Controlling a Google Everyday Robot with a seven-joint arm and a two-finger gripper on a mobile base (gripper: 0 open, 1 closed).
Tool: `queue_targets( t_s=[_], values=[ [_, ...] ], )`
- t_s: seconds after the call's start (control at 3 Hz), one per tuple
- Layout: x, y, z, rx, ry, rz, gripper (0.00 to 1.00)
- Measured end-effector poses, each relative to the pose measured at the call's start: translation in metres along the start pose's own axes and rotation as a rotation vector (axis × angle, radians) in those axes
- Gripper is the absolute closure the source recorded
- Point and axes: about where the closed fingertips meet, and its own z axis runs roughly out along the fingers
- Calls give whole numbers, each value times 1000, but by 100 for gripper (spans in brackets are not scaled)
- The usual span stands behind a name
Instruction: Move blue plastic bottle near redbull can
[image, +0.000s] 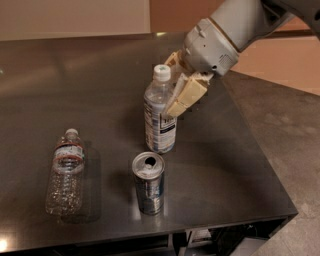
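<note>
The blue plastic bottle (159, 120) stands upright at the middle of the dark table, with a white cap and a white label with a dark square. My gripper (173, 94) comes in from the upper right and is shut on the bottle's upper body, cream fingers (186, 96) on its right side. The redbull can (148, 183) stands upright just in front of the bottle, a small gap between them, its pull-tab top facing up.
A crinkled clear bottle (65, 171) with a red-and-green label lies on its side at the front left. The dark table (235, 165) ends at the right and front edges, with floor beyond on the right.
</note>
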Motion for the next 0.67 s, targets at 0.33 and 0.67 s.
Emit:
queue_targets(
  t_s=[0.33, 0.67],
  values=[
    [0, 16, -6, -23, -14, -46, 100],
    [-2, 29, -9, -40, -31, -73, 100]
  ],
)
